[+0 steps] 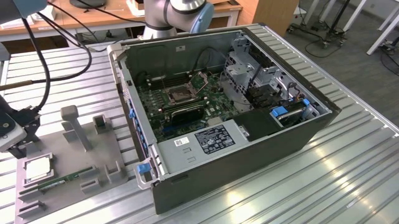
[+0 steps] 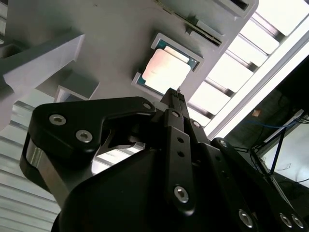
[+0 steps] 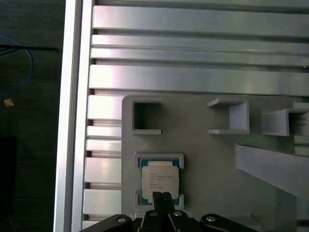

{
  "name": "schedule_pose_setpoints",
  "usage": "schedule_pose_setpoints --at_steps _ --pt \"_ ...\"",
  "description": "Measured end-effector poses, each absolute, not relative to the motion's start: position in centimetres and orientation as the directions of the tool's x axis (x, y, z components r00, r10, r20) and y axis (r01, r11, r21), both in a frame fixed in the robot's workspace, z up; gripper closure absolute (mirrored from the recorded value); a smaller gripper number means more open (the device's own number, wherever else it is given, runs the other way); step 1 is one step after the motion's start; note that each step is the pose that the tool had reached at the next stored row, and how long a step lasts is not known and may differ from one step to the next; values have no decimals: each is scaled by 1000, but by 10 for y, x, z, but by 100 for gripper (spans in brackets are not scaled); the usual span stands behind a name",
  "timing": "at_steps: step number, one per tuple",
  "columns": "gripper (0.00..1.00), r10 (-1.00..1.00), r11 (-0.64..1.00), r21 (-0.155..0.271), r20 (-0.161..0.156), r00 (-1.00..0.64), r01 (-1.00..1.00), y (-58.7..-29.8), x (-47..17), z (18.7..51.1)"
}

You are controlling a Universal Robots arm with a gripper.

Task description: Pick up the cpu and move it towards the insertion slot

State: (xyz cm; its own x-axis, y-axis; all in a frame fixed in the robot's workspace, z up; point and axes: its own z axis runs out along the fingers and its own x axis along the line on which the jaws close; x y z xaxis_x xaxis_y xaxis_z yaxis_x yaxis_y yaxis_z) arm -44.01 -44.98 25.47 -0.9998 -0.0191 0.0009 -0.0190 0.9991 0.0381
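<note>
cpu (image 3: 159, 177): flat in its pocket on the grey tray (image 3: 212, 166), not lifted | claw (image 3: 161, 196): closed, holds nothing, tips just over the cpu | slot (image 1: 180, 96): inside the case (image 1: 249, 156), well apart | steps done: 0 of 2

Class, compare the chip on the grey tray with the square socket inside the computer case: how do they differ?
The chip lies on the grey tray outside the case; the socket sits on the green board inside it. The chip's top is pale silver; the socket's middle is dark, framed in silver metal. Both are square.
</note>
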Motion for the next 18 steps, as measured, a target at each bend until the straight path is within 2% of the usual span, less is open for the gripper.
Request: schedule_pose_setpoints --at_steps 18 --pt "89 -19 999 38 1 -1000 -19 -455 -438 241"
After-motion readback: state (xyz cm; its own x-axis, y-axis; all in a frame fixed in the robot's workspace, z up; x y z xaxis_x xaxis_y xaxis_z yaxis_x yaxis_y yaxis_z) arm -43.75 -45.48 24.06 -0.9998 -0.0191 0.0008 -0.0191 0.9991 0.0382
